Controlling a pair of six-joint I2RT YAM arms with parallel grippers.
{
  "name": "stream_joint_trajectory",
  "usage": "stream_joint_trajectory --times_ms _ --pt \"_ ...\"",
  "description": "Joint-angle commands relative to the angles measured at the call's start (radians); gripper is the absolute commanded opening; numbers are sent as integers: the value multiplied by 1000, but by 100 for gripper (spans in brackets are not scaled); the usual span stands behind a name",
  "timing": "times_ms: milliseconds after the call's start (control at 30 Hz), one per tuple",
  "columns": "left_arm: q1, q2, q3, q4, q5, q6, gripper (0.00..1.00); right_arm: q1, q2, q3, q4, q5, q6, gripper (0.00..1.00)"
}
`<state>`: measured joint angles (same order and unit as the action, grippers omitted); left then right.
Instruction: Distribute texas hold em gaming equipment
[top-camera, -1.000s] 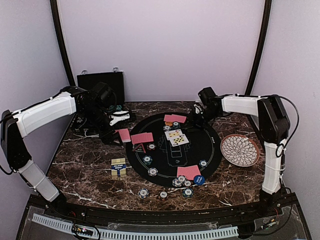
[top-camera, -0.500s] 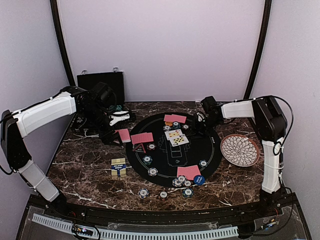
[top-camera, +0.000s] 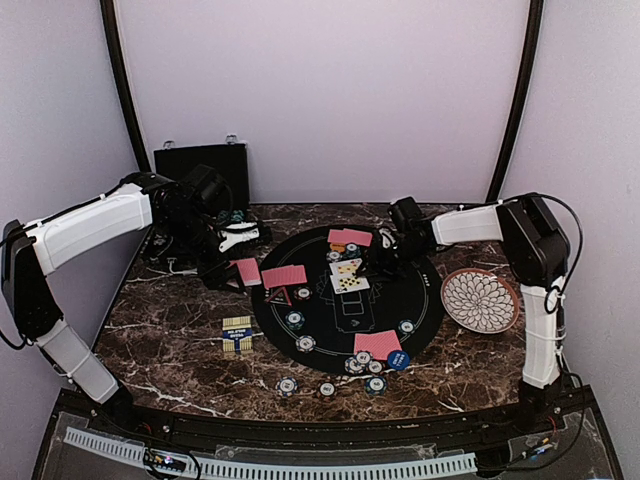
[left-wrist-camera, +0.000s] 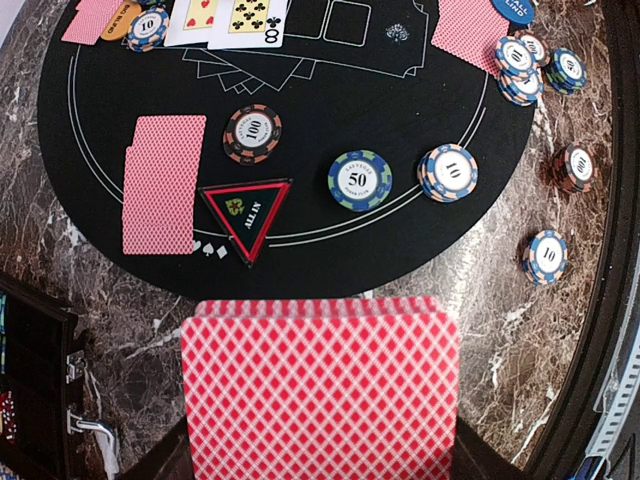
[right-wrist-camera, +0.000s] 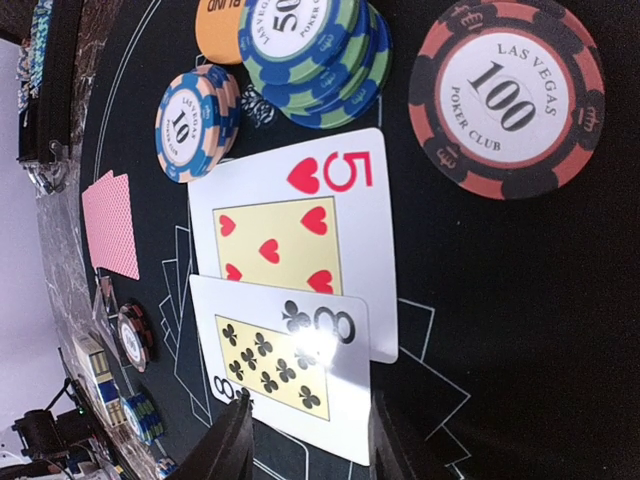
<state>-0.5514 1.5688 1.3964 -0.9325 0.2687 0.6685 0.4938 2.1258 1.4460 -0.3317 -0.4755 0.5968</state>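
My left gripper (top-camera: 238, 268) is shut on a stack of red-backed cards (left-wrist-camera: 320, 385) held over the marble just left of the black round mat (top-camera: 420, 300); the stack hides its fingers. My right gripper (right-wrist-camera: 310, 445) is open and low over the mat, one finger (right-wrist-camera: 228, 445) on each side of the near edge of the face-up 8 of clubs (right-wrist-camera: 285, 360). That card overlaps the 5 of hearts (right-wrist-camera: 300, 225). Beyond them are a 100 chip (right-wrist-camera: 510, 95), a stack of 50 chips (right-wrist-camera: 315, 50), a stack of 10 chips (right-wrist-camera: 195, 120) and an orange button (right-wrist-camera: 218, 30).
Face-down card pairs (top-camera: 284, 276), (top-camera: 350, 237), (top-camera: 378, 343) and a blue button (top-camera: 398, 360) lie on the mat. Chips (top-camera: 327, 388) sit on the marble at the front. A black case (top-camera: 200, 165) stands back left; a petal plate (top-camera: 481, 299) lies right.
My right gripper has come down to the face-up cards at the mat's middle. The left arm and its cards have not moved.
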Motion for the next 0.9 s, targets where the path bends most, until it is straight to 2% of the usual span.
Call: stream_joint_trajectory --times_ms 0,67,167,233,300,567,867 --pt "6 -21 17 -13 16 5 0 11 -45 -6 -80 22 11 39" --pt "6 -22 16 -12 17 5 0 12 -76 8 -92 40 19 40" --pt "7 -24 14 -10 17 4 0 28 -134 14 -70 16 47 51" --pt "7 -25 13 -10 16 5 0 56 -162 31 -52 -29 69 63" --pt "6 -24 13 -6 17 5 0 100 -173 50 -19 -87 99 69" --pt "5 -17 26 -5 33 -1 0 256 -114 112 230 -291 313 75" --pt "6 -25 19 0 47 -10 0 344 -9 195 403 -378 460 74"
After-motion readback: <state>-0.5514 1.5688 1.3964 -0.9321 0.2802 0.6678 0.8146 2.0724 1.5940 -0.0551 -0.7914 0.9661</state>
